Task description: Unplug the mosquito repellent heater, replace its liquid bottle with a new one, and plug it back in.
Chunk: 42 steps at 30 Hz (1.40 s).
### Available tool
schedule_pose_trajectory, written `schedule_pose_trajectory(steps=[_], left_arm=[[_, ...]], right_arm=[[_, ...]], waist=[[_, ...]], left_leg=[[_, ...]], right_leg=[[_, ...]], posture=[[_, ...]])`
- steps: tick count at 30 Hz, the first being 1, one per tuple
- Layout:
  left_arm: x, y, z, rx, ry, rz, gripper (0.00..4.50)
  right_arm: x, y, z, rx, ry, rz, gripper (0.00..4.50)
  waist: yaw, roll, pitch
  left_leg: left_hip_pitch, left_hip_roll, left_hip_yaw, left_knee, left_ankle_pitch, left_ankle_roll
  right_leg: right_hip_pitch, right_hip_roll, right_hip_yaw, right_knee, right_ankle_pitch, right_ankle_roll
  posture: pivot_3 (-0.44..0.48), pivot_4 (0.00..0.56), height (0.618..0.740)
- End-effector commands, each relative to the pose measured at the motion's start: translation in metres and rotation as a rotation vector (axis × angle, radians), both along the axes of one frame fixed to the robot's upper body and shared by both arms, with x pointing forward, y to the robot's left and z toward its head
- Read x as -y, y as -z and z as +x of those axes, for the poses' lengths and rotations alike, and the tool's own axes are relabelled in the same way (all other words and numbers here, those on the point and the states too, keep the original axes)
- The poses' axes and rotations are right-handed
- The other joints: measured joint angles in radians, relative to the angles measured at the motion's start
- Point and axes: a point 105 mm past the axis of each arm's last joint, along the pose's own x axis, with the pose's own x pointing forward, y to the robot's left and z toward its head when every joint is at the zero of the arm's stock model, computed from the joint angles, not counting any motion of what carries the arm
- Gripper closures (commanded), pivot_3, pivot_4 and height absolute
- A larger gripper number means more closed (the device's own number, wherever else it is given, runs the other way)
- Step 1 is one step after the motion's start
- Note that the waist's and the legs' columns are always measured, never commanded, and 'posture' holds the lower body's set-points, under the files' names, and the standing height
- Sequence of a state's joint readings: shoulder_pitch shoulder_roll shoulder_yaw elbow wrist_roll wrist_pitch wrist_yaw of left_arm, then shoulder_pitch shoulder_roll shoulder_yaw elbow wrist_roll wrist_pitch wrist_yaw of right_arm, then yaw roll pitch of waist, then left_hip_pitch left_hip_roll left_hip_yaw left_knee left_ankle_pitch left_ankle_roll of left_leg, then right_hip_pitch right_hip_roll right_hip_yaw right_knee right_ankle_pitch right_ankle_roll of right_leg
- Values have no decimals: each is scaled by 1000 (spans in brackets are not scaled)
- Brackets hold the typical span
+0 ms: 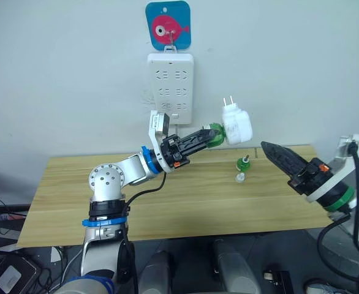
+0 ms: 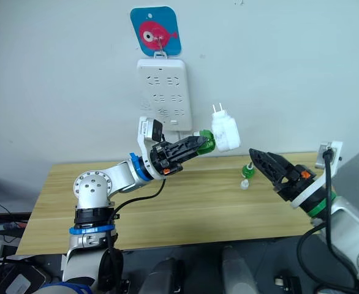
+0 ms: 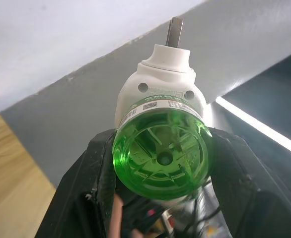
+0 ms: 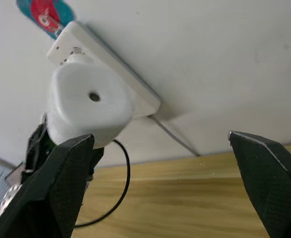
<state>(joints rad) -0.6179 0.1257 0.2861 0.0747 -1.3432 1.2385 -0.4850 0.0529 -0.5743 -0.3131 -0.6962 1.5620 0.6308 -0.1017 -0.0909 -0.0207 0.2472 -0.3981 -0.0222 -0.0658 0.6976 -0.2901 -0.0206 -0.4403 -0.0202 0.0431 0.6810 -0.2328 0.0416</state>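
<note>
The left tool [image 1: 211, 138] is clamped on the green liquid bottle [image 1: 215, 135] screwed into the mosquito repellent heater [image 1: 236, 125], holding both in the air, above the far edge of the worktop [image 1: 185, 202] and just beside the lower right corner of the power strip [image 1: 170, 87]. The heater is clear of the strip, tilted, with its two metal prongs [image 1: 230, 100] pointing up and away from the bottle. In the left wrist view the bottle's round green base [image 3: 160, 154] covers most of the heater body [image 3: 158, 87], and only one prong [image 3: 174, 31] shows above it. The bottle's green tint makes it hard to tell how much liquid it holds.

The right tool [image 4: 160, 171] is spread wide and holds nothing. It hangs to the right of the heater, apart from it, with its fingers pointing toward it. In the right wrist view the heater's white top with its small round vent hole [image 4: 94, 96] faces the camera, and the left finger [image 4: 56, 183] cuts across its lower edge.

On the worktop, below and to the right of the heater, stands a second small green bottle, and just in front of it a small clear piece [image 1: 240, 177] too small to identify. The strip hangs on the wall under a blue fish hook plate [image 1: 168, 24].
</note>
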Motion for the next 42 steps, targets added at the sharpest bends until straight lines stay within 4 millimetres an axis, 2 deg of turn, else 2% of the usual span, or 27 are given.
schedule_pose_trajectory(steps=[1, 12, 22, 30, 37, 39, 42], left_arm=[[-3, -10, 1, -58, -13, -87, 2164], [5, -2, 0, -225, -20, -131, 2164], [3, -5, 3, -277, -25, -173, 2164], [3, -1, -2, -309, 8, -177, 2164], [3, 2, -3, -331, 14, -180, 2164], [3, 2, -3, -332, 14, -182, 2164], [3, 4, -4, -335, 21, -177, 2164]], right_arm=[[-11, -8, 4, 57, 61, 61, 0], [-46, -25, 16, 112, 1, 207, 0], [-56, -23, 30, 96, -9, 266, 0], [-69, -36, 31, 113, -86, 379, 0], [-79, -40, 32, 122, -141, 398, 0], [-80, -41, 32, 124, -151, 403, 362], [-82, -41, 31, 125, -166, 407, 1347]], waist=[[0, 1, -7], [-12, 2, -18], [-23, 3, -28], [-26, 3, -33], [-26, 3, -34], [-26, 3, -34], [-27, 3, -34]], left_leg=[[0, 0, 0, 0, 0, 0], [0, -1, -1, 0, 0, 0], [0, -1, -1, 0, 0, 0], [0, -1, -1, -1, 0, 0], [0, -1, -2, -1, 0, 0], [0, -1, -2, -1, 0, 0], [0, -1, -2, -1, 0, 1]], right_leg=[[0, 0, 0, 0, 0, 0], [0, 1, 0, 0, 0, 0], [1, 2, 0, -1, 0, 0], [1, 2, 0, -1, 0, 0], [1, 2, 0, -1, 0, 0], [1, 2, -1, -1, 0, 0], [1, 2, 0, -1, 0, 0]], posture=[[-237, 179, 740], [-246, 175, 740], [-247, 171, 740], [-247, 169, 740], [-244, 170, 740], [-244, 170, 740], [-244, 170, 740]])
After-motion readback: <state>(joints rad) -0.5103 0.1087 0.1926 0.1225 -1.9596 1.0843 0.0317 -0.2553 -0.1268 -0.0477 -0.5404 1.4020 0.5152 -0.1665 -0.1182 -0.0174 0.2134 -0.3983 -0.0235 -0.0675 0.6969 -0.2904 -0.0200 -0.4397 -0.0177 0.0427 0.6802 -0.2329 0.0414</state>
